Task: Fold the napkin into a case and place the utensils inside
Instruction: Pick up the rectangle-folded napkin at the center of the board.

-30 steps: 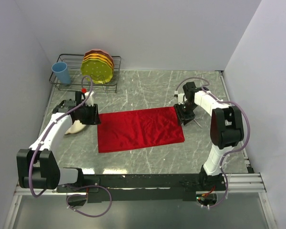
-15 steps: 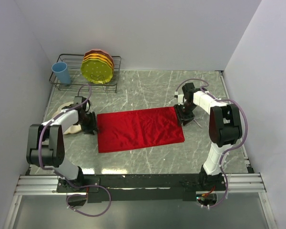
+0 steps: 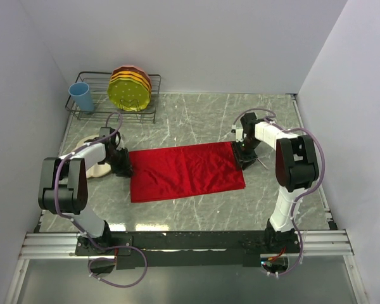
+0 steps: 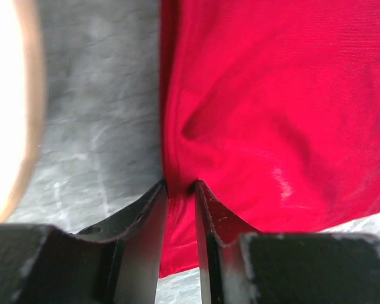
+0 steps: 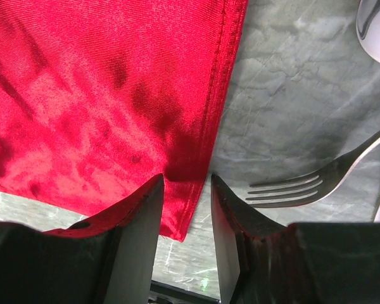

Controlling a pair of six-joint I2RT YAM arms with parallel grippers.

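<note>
Notably, napkin [image 3: 187,171] pinched in left fingers [image 4: 142,228] (puckered), hem between right fingers [image 5: 136,221].

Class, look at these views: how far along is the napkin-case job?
Done: nothing clearly; the napkin lies flat, not a case. In hand: the left hand pinches its left edge, the right hand straddles its right edge, jaws apart. Left: folding, then the fork and spoon, both on the table beside it, go inside.

Bright red shiny napkin [image 3: 185,171], grey marbled table [image 3: 196,117] veined white beneath it, silver fork [image 5: 310,183] and spoon [image 5: 375,28] just right of the napkin, cream plate [image 3: 96,170] just left of it, light blue cup [image 3: 82,97] and yellow and orange plates [image 3: 132,88] in a dark wire rack [image 3: 101,113] beyond the napkin's far left corner
</note>
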